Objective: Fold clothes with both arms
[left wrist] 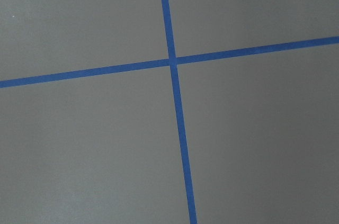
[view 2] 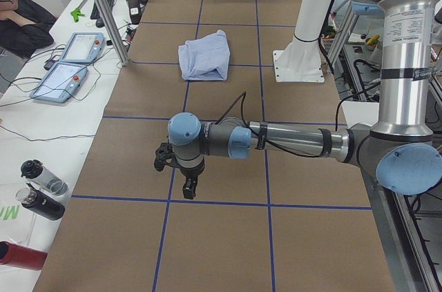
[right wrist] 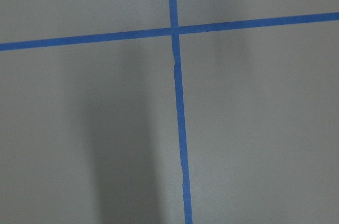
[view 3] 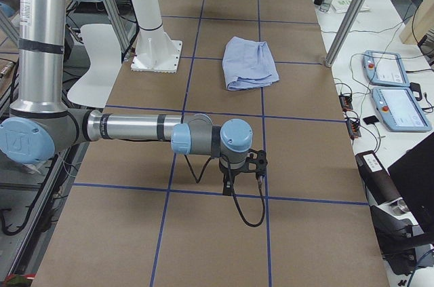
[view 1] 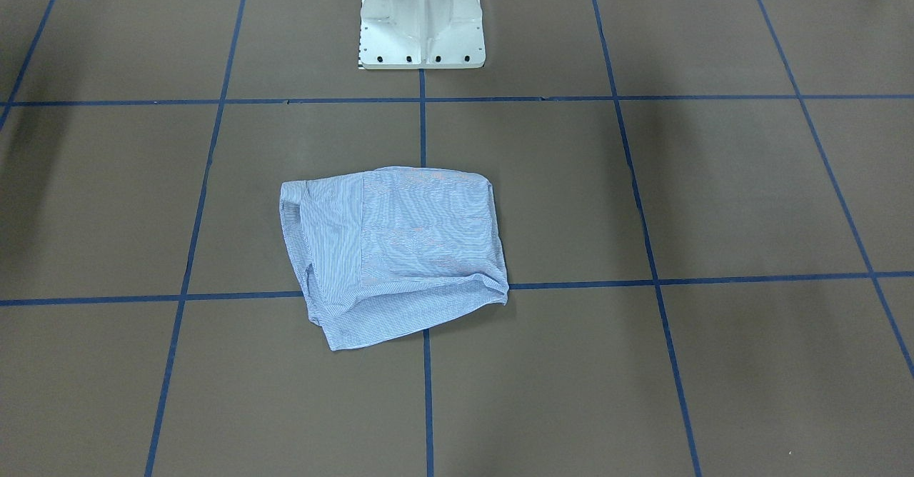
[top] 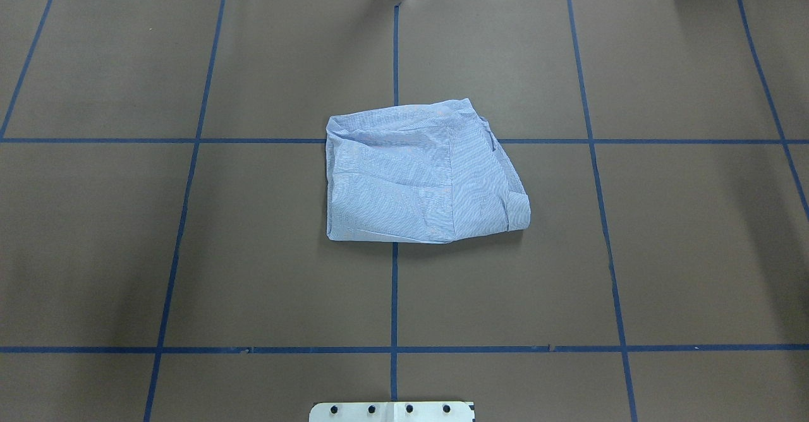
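Presently, shirt: folded, rumpled bundle on the table, between my claws, well apart from both.
My left claw: above a blue tape crossing; grip cannot be told.
My right claw: above another tape crossing; grip cannot be told.

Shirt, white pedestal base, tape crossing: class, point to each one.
shirt (top: 404,169), overhead exterior view, middle of folded top layer.
white pedestal base (view 1: 421,34), exterior front-facing view, lower front face.
tape crossing (left wrist: 172,61), left wrist-mounted view, where both strips meet.
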Motion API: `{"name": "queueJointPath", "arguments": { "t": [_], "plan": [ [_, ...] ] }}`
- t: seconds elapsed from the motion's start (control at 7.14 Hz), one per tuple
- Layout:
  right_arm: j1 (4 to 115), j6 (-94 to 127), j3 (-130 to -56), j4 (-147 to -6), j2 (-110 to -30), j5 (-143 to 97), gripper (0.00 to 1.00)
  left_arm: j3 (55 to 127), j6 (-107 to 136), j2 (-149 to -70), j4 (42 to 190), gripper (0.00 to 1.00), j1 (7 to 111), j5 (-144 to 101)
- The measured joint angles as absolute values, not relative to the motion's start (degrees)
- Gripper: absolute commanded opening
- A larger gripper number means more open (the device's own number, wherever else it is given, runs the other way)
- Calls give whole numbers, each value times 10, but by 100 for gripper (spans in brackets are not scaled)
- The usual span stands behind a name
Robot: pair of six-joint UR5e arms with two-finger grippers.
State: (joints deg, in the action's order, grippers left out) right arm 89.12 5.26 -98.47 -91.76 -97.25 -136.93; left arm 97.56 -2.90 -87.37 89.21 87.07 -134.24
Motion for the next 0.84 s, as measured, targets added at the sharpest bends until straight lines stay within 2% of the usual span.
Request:
{"name": "queueJointPath", "arguments": {
  "t": [0.84],
  "plan": [
    [892,52,-981,-918,-972,-1359,100,977,-29,-873,892,100,871,-1343]
  ]
}}
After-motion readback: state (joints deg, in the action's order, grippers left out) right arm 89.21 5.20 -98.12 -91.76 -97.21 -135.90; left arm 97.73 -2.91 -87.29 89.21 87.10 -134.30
